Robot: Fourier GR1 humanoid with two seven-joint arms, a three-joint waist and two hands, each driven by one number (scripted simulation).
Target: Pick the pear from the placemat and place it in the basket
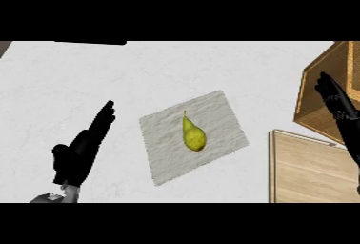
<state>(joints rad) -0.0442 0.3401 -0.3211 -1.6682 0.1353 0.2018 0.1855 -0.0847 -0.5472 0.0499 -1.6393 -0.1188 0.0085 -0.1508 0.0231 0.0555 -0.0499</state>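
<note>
A yellow-green pear (193, 135) lies near the middle of a grey placemat (218, 119), stem pointing away from me. A wicker basket (315, 95) stands at the right edge of the counter, partly cut off by the view. My left hand (83, 147) is at the lower left, well left of the placemat, fingers straight and empty. My right hand (337, 107) is at the far right in front of the basket, fingers straight and pointing up, holding nothing.
A light wooden board (309, 169) lies at the lower right, just below the basket. The white counter (70, 76) stretches bare to the left and behind the placemat.
</note>
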